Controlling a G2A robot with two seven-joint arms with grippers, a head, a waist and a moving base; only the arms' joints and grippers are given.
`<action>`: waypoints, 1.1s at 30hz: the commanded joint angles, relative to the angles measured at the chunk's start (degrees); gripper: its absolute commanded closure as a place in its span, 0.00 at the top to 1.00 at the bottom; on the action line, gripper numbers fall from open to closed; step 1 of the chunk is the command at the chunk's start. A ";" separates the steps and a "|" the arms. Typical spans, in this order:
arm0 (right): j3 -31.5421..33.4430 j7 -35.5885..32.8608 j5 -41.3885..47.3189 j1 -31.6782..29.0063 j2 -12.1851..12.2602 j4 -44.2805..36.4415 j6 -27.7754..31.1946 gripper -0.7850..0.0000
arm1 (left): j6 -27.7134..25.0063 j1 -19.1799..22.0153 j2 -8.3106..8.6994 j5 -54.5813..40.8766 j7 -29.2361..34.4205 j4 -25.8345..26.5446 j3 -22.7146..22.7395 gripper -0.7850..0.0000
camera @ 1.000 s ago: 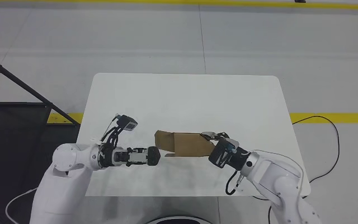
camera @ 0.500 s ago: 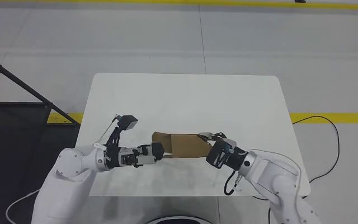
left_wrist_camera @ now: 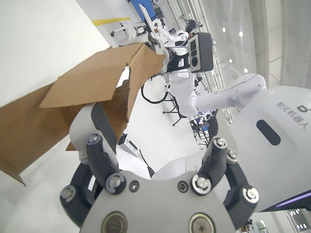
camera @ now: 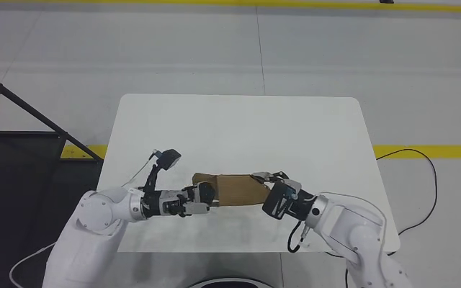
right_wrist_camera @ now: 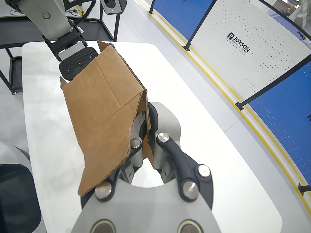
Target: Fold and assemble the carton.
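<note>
Right gripper [right_wrist_camera: 145, 120]: clamped on the right end of the carton [camera: 232, 189], with one finger on each side of a single cardboard wall.
Left gripper [camera: 203, 196]: fingers apart. One finger [left_wrist_camera: 83, 124] lay by the left end of the carton with its black pad bare, facing away from the cardboard. The other finger stood clear of the cardboard.
Carton: brown corrugated cardboard, partly folded into a sleeve. Its long side ran left to right and loose flaps hung at both ends. It spanned the gap between the two grippers.
Carton position: over the near middle of the table [camera: 238, 129], well apart from the far edge. It was held up clear of the tabletop.
Table: white, with rounded corners.
Floor: grey, with a yellow line [camera: 418, 151] running out to the right of the table. A black cable [camera: 431, 189] looped just beside the table's right edge.
Background: blue partition panels [right_wrist_camera: 184, 8] on black posts stood beyond the yellow line in the right wrist view.
</note>
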State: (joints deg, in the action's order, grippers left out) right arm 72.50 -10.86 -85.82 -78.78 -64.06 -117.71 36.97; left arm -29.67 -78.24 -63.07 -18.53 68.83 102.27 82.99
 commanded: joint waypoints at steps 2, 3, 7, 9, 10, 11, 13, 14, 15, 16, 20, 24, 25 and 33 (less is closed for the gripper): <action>-0.21 -0.02 -0.05 0.10 0.03 0.04 0.01 0.00 | -0.14 0.00 0.10 0.36 -0.42 -0.06 -0.56 1.00; -0.31 -0.02 -0.09 0.15 0.04 0.05 0.03 0.00 | -0.21 0.01 0.14 0.42 -0.55 -0.09 -0.69 1.00; -0.80 0.01 -0.10 0.36 0.05 0.15 0.00 0.00 | -0.55 0.00 0.27 0.60 -1.15 -0.22 -1.38 1.00; -1.12 -0.11 -0.09 0.56 0.03 0.23 -0.10 0.00 | -0.82 0.01 0.31 0.89 -1.59 -0.37 -1.88 0.98; -1.30 -0.14 -0.13 0.67 0.02 0.30 -0.15 0.00 | -0.96 0.06 0.33 1.25 -1.93 -0.50 -2.11 0.96; -1.46 -0.16 -0.17 0.80 0.02 0.38 -0.17 0.00 | -1.07 0.11 0.35 1.65 -2.21 -0.59 -2.38 0.96; -1.72 -0.16 -0.20 1.04 0.01 0.56 -0.28 0.00 | -1.13 0.20 0.38 2.16 -2.86 -0.72 -2.89 0.91; -1.84 -0.21 -0.15 1.13 0.00 0.65 -0.34 0.00 | -1.10 0.25 0.40 2.39 -3.06 -0.78 -3.15 0.84; -1.97 -0.28 -0.12 1.23 0.00 0.68 -0.32 0.00 | -1.13 0.36 0.42 2.79 -3.40 -0.84 -3.30 0.81; -2.05 -0.33 -0.09 1.34 0.00 0.71 -0.33 0.00 | -1.17 0.43 0.45 3.32 -3.72 -0.93 -3.44 0.78; -2.23 -0.57 -0.05 1.55 0.02 0.78 -0.46 0.00 | -1.35 0.57 0.55 4.48 -4.88 -1.08 -4.13 0.55; -2.34 -0.75 -0.05 1.65 0.06 0.77 -0.56 0.00 | -1.20 0.77 0.66 4.76 -5.80 -1.35 -4.59 0.49; -2.36 -0.76 -0.04 1.66 0.07 0.78 -0.58 0.00 | -1.21 0.82 0.69 4.86 -6.01 -1.40 -4.69 0.49; -2.49 -0.60 0.06 1.74 0.15 0.91 -0.69 0.00 | -1.26 0.99 0.92 5.40 -7.73 -1.77 -5.46 0.45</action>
State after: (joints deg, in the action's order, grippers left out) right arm 70.01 -11.48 -85.76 -77.04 -63.92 -116.82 36.27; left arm -30.87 -77.26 -62.17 -13.18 61.23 100.52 77.63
